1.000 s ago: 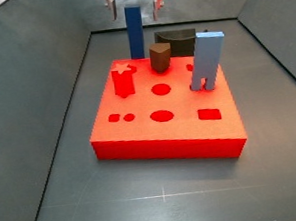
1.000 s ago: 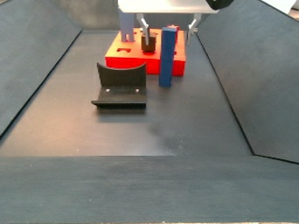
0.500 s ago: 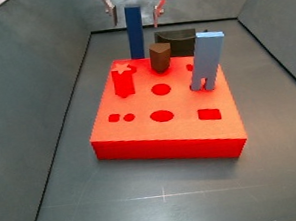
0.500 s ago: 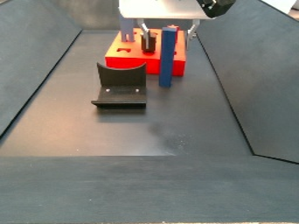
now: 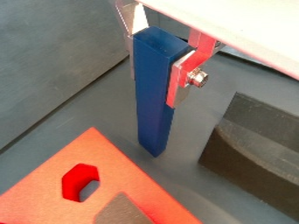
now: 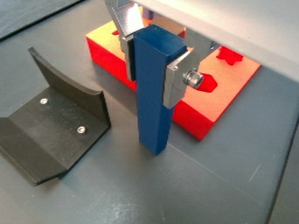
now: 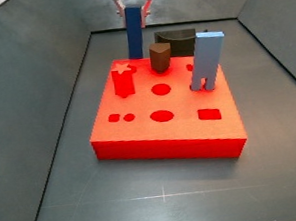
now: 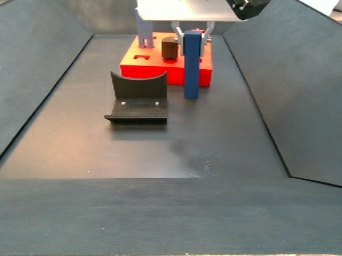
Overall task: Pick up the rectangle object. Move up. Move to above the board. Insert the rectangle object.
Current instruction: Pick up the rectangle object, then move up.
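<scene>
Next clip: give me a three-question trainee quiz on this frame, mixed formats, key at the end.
1. True or false: the gripper has its fingers on either side of the rectangle object.
2. Where does the bar's lower end stand? A) in a hole of the board B) on the dark floor beside the board C) on the fixture
3. Fill in: the pale grey-blue block with two legs stands on the ____.

Key: 1 true; 2 B; 3 board.

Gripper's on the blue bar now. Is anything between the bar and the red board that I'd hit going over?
Nothing visible between them. The gripper holds the rectangle object upright beside the board; the fixture sits on its far side.
</scene>
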Robot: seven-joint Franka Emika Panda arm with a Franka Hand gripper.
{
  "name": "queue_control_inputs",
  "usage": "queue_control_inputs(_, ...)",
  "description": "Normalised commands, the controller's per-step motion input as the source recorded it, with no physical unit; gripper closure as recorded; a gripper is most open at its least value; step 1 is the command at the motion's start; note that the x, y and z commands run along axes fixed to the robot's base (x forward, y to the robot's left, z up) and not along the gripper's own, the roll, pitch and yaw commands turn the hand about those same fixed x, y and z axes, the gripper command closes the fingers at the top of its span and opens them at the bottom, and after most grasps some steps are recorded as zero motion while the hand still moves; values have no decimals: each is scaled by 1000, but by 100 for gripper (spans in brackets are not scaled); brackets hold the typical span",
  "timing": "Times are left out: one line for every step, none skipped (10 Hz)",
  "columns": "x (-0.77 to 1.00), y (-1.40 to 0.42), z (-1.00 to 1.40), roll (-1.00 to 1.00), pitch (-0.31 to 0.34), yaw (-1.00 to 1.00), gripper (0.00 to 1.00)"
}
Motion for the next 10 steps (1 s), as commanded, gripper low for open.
queue_control_inputs(0,0,0,0,0,0,100)
queue_control_inputs(0,0,0,0,0,0,100)
queue_control_inputs(0,0,0,0,0,0,100)
queue_control_inputs(0,0,0,0,0,0,100)
queue_control_inputs(0,0,0,0,0,0,100)
queue_control_inputs(0,0,0,0,0,0,100)
queue_control_inputs(0,0,0,0,0,0,100)
queue_control_inputs(0,0,0,0,0,0,100)
queue_control_inputs(0,0,833,0,0,0,100)
queue_control_inputs(4,-67,837,-18,-3,-17,100)
